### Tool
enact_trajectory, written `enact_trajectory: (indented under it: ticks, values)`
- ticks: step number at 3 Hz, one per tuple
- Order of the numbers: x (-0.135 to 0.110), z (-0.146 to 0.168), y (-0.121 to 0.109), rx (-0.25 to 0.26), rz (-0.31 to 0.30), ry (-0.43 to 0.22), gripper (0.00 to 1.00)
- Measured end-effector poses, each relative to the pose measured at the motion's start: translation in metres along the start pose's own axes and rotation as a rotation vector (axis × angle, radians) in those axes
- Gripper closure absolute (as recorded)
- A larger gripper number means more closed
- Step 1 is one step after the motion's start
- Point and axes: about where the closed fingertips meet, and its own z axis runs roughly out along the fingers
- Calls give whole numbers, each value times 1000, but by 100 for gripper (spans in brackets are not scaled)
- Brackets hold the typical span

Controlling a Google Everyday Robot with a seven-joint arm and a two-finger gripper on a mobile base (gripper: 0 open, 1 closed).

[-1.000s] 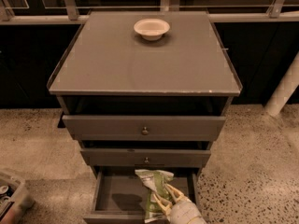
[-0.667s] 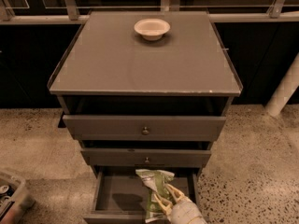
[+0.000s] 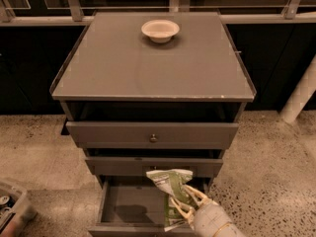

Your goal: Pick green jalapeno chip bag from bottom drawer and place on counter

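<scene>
Risk of a snag or slip on the lift: gripper (image 3: 181, 202) clamped on the crumpled green jalapeno chip bag (image 3: 168, 177), bottom drawer (image 3: 127, 201) open beneath it, middle drawer (image 3: 123, 166) jutting just above, counter (image 3: 148, 68) well above.

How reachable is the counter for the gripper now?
Likely yes: the gripper, holding the chip bag over the bottom drawer, need only rise past two jutting drawers; the counter holds just a white bowl, far back.
</scene>
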Motion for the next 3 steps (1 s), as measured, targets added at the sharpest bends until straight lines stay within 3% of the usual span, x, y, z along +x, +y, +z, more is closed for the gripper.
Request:
enact_trajectory:
  ticks: [1, 2, 3]
  values:
    - [-45, -19, -22, -5, -84, -22, 100]
    - [-45, -25, -13, -44, -93, -1, 100]
    - [-44, -24, -13, -45, -92, -1, 100]
